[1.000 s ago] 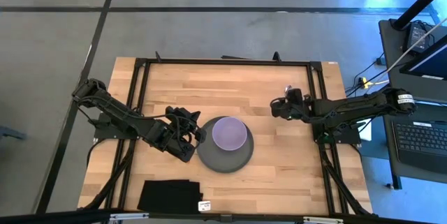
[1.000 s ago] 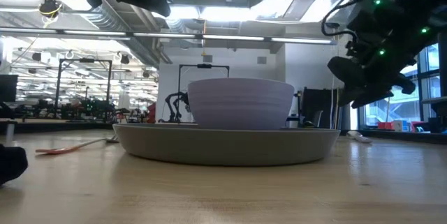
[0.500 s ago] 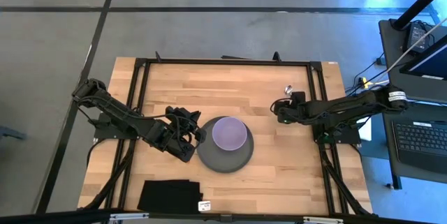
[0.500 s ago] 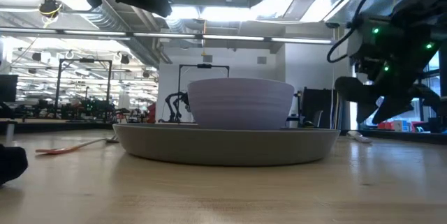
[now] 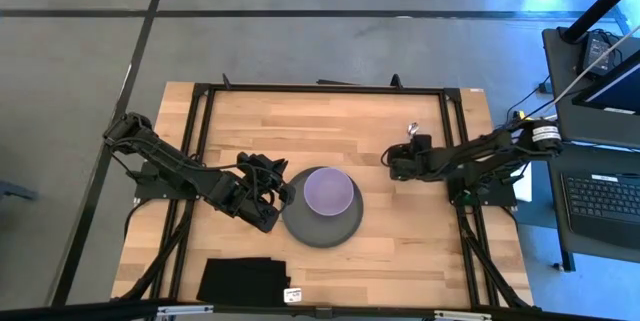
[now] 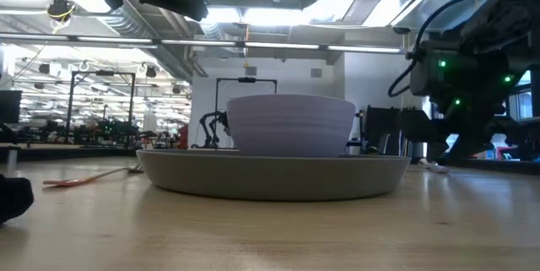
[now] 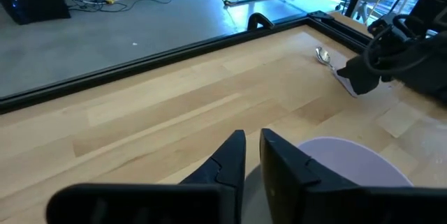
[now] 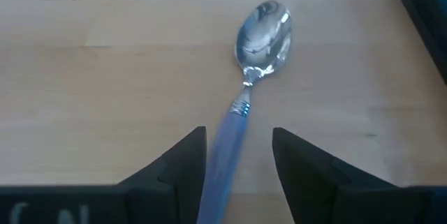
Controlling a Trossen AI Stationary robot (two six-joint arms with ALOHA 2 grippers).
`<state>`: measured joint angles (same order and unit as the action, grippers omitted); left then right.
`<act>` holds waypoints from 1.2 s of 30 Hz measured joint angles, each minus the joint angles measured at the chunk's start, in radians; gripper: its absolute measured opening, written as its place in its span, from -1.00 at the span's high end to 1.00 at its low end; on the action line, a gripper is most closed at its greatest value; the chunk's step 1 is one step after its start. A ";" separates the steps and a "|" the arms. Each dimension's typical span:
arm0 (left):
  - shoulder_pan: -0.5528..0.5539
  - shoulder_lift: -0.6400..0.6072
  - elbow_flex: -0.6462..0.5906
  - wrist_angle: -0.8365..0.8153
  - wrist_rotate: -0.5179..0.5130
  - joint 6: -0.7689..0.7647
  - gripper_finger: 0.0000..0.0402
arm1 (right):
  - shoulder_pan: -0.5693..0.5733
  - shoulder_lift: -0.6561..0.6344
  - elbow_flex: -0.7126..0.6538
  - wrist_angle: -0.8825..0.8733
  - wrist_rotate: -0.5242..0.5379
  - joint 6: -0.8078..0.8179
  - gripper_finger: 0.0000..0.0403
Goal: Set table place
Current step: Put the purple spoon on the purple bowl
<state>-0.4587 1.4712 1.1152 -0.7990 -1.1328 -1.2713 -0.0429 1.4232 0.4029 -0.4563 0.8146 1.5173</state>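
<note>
A lilac-handled spoon point(image 8: 246, 95) lies flat on the light wood counter point(image 5: 330, 126) between the right fingers point(image 8: 183, 165), bowl end beyond their tips, while a lilac bowl point(image 5: 328, 190) sits upright on a dark grey plate point(image 5: 325, 229).

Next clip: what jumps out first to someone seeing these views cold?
The lilac bowl sitting in the large dark grey round plate at mid-table draws the eye first. Next, the right claw is open and straddles the lilac handle of the metal spoon near the far right rail. The left claw is shut beside the plate.
</note>
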 joint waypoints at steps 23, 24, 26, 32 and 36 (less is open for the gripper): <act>0.000 0.000 0.000 0.000 0.000 0.000 0.99 | 0.000 0.267 0.000 0.230 0.187 0.129 0.25; 0.000 0.000 0.000 0.000 -0.001 0.001 0.98 | 0.000 0.274 0.000 0.238 0.191 0.130 0.26; 0.000 0.000 0.000 0.000 -0.002 0.001 0.95 | 0.000 0.288 0.000 0.246 0.199 0.129 0.30; 0.000 0.000 0.000 0.000 -0.002 0.001 0.88 | 0.001 0.299 0.000 0.246 0.197 0.128 0.51; 0.000 0.000 0.000 0.000 -0.003 0.001 0.85 | 0.010 0.300 0.000 0.248 0.201 0.129 0.72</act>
<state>-0.4583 1.4714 1.1152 -0.7994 -1.1355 -1.2705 -0.0332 1.7231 0.4028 -0.2084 1.0155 1.6459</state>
